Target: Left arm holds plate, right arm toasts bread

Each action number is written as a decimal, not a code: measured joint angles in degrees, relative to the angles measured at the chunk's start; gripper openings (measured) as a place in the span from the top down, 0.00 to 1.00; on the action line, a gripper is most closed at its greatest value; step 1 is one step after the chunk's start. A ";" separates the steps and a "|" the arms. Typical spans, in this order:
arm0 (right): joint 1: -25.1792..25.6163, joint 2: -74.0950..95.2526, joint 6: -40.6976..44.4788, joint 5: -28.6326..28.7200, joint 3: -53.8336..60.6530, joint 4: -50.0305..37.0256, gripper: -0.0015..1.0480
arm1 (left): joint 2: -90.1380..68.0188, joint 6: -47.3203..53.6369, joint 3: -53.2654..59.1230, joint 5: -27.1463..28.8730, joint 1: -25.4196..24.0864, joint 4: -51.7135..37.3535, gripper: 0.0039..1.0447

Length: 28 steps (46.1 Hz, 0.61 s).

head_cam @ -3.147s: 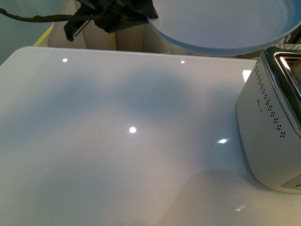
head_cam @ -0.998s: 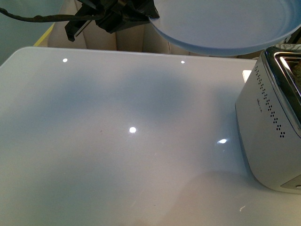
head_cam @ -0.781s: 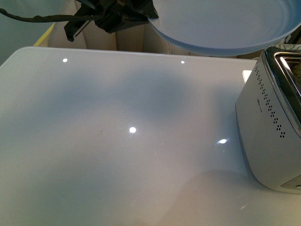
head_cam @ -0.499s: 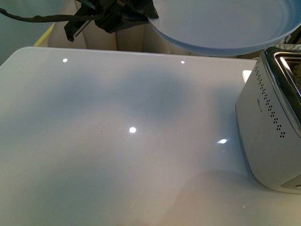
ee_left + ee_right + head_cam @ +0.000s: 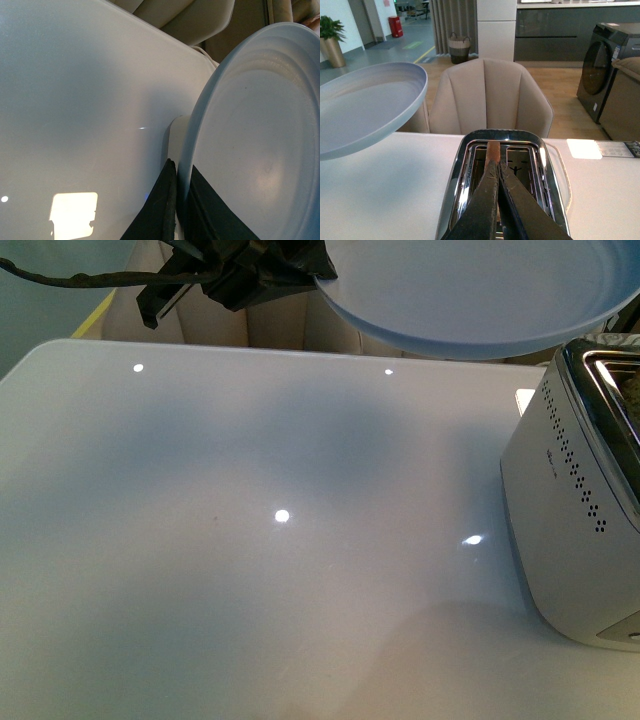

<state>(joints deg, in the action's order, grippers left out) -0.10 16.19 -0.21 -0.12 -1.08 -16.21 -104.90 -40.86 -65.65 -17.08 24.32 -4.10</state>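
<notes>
The glossy white surface (image 5: 250,570) fills most of the front view, dotted with small light reflections. Beyond its far edge stands a beige padded chair (image 5: 490,95). A white toaster (image 5: 570,510) with a chrome top and rows of small vent holes sits at the right side of the surface, partly out of the front view.

The plate (image 5: 470,290), pale blue-white and round, hangs in the air above the far right part of the surface, just above and behind the toaster and slightly tilted. Nothing lies on it. The left arm (image 5: 240,270), black and angular with a thin cable trailing to the left, reaches it from the far left. The left fingers (image 5: 172,175) are narrow and clamp the plate's rim, one above it and one below.

Over the toaster, the right fingers (image 5: 495,172) are drawn close together and empty above the brown top edge of the bread (image 5: 493,149). The bread stands upright in the toaster's left slot; how deep it sits is hard to judge, since only its crust shows.
</notes>
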 joint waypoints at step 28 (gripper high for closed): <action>0.00 -15.67 0.00 0.00 0.00 16.02 0.98 | 0.04 0.00 0.00 -0.04 0.02 0.00 0.97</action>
<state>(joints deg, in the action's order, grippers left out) -0.10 0.51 -0.21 -0.12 -1.08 -0.19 -104.86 -40.86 -65.65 -17.12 24.34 -4.10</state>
